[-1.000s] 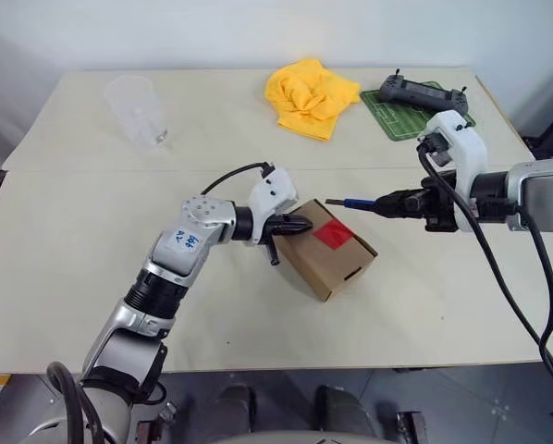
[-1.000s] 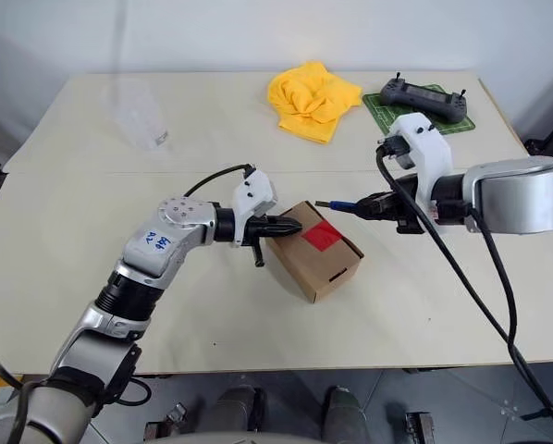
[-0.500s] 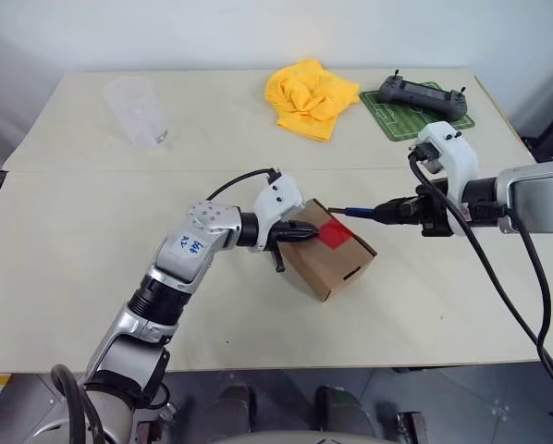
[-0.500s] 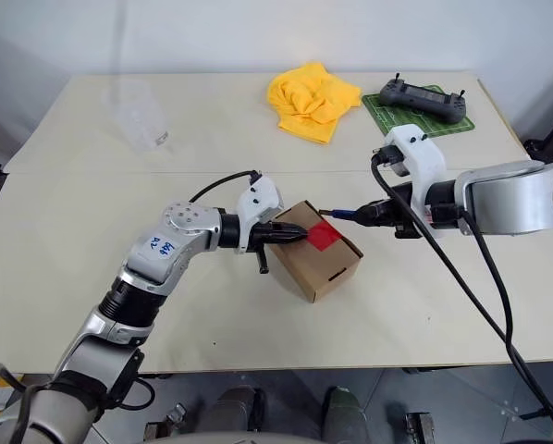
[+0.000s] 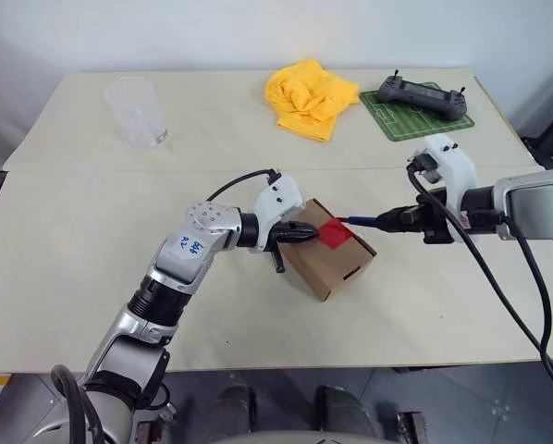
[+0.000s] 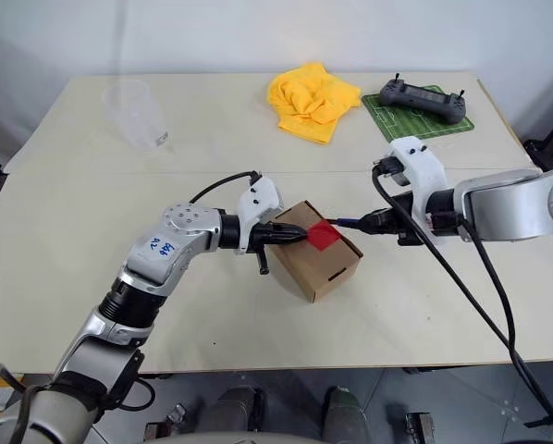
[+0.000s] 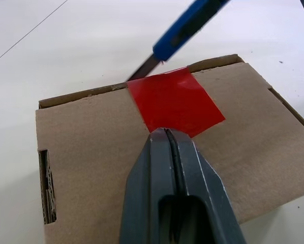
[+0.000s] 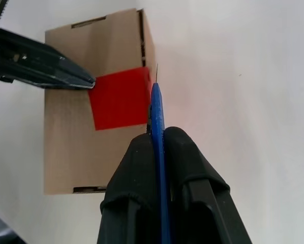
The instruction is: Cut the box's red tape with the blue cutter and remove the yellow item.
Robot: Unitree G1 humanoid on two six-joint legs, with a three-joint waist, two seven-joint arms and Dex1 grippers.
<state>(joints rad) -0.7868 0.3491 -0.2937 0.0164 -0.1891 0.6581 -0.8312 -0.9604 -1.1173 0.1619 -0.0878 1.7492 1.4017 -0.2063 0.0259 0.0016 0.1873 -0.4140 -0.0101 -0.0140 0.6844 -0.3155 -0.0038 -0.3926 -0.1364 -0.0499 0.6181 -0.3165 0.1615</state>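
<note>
Near mid-table sat the box, closed, lying skewed, with the red tape on its top face at the edge toward the right arm. Left gripper was fully closed with nothing between the fingers, its tip pressed on the lid right at the tape's near edge, pinning the box. Right gripper was clamped on the blue cutter, whose long axis ran toward the box from the right. The blade tip sat at the box's top edge, right at the tape where it folds over the seam; contact could not be confirmed. So the tape lay straight ahead of the cutter, between the two grippers. My read: the next stroke must run along the flap seam under the tape, away from the left fingertips. Yellow item wasn't visible, presumably inside the box. Beyond the box lay a yellow cloth.
</note>
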